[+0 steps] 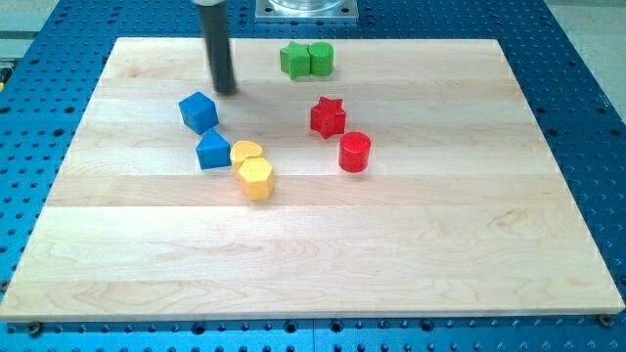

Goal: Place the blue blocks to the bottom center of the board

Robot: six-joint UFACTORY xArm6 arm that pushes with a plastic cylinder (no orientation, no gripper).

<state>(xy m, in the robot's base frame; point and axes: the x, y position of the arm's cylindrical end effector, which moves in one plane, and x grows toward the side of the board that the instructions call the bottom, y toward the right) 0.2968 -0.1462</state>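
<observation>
Two blue blocks lie left of the board's middle: a blue cube and, just below it, a blue wedge-like block. They stand close together, nearly touching. My tip is the lower end of the dark rod that comes down from the view's top. It sits just above and to the right of the blue cube, a small gap away.
A yellow rounded block touches the blue wedge's right side, with a yellow hexagon below it. A red star and a red cylinder lie right of centre. Two green blocks sit at the top edge. The wooden board lies on a blue perforated table.
</observation>
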